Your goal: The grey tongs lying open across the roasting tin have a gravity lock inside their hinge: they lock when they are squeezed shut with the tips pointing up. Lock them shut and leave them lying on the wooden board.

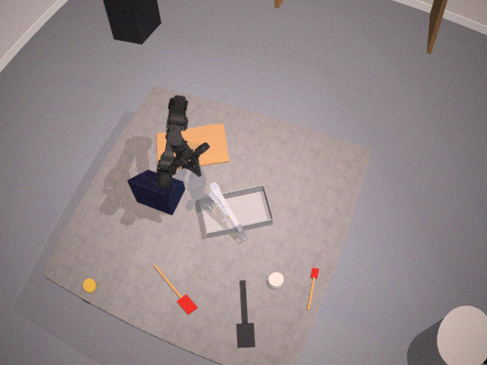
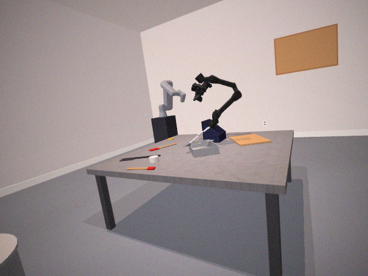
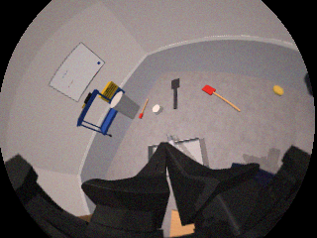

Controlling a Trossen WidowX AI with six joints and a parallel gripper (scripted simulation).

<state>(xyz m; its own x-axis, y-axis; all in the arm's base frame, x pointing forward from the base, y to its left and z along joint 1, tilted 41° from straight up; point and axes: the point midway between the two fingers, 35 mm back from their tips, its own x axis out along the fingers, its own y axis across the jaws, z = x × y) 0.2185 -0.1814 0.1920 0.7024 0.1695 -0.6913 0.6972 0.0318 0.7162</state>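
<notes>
tongs (image 1: pixel 227 207) (image 2: pixel 198 136) across tin (image 1: pixel 270 204) (image 2: pixel 204 152) (image 3: pixel 204 151), pincer (image 1: pixel 199 174) (image 2: pixel 195 99) (image 3: pixel 164 146) shut, holding nothing

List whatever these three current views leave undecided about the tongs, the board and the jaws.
- Lock inside the hinge of the tongs: enclosed, so hidden in the top and exterior views.
- Tongs in the wrist view: mostly covered by the dark jaws.
- Wooden board: partly under the arm in the top view; mostly behind the jaws in the wrist view.
- Small yellow spot by the tongs: too small to identify in the top view.
</notes>
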